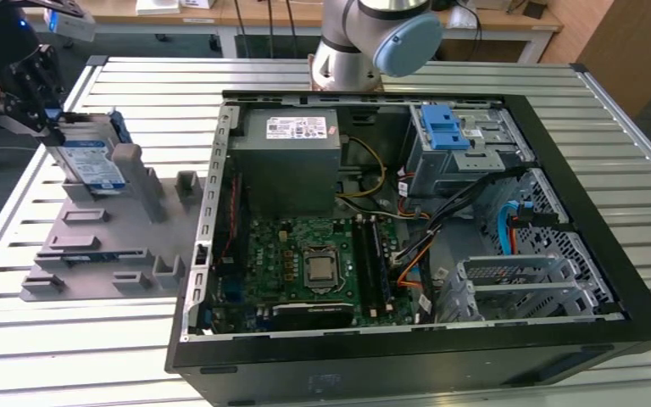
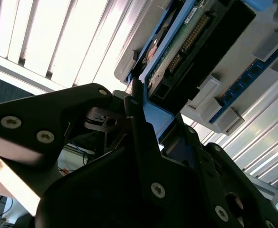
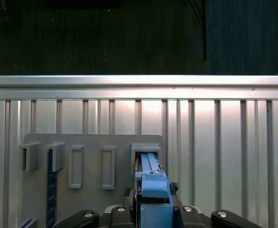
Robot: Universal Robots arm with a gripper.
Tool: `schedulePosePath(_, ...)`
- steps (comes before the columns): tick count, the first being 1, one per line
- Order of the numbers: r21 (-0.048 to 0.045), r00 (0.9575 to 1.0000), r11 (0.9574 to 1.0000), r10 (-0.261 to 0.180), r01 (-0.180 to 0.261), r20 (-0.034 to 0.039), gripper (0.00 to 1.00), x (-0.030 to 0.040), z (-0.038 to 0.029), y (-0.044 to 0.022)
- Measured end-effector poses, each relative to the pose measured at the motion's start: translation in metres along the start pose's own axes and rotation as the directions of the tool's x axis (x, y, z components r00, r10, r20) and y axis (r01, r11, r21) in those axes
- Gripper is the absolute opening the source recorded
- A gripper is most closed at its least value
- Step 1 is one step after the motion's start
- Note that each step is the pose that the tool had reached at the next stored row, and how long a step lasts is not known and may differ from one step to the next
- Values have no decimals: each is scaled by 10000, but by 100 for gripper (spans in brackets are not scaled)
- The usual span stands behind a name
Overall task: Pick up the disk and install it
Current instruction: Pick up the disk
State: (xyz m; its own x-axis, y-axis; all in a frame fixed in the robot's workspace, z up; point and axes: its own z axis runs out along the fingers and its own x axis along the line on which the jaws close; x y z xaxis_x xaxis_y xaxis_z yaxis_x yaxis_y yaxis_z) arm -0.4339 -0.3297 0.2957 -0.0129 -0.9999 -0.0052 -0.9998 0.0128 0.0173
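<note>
The disk (image 1: 91, 159), a silver drive with a blue-and-white label and blue rails, stands on edge in a slot of the grey holder plate (image 1: 105, 246) at the exterior view's left. My gripper (image 1: 57, 125) comes in from the far left and is shut on the disk's upper end. In the first wrist view the disk's blue rail end (image 3: 153, 183) sits between the black fingers of the gripper (image 3: 153, 202), above the holder slot (image 3: 146, 151). In the second wrist view a finger (image 2: 138, 124) presses on the blue rail of the disk (image 2: 186, 40).
The open black computer case (image 1: 416, 352) lies on the slatted metal table (image 1: 77, 356). Inside it are a grey power supply (image 1: 292, 148), a motherboard (image 1: 308, 263) and a metal drive cage with two blue tabs (image 1: 450, 127). The arm's base (image 1: 359, 42) stands behind the case.
</note>
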Motion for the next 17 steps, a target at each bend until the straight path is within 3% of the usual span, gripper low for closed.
schedulePosePath(17,3,10000,10000,0,0,-5,36,-3,-99,2)
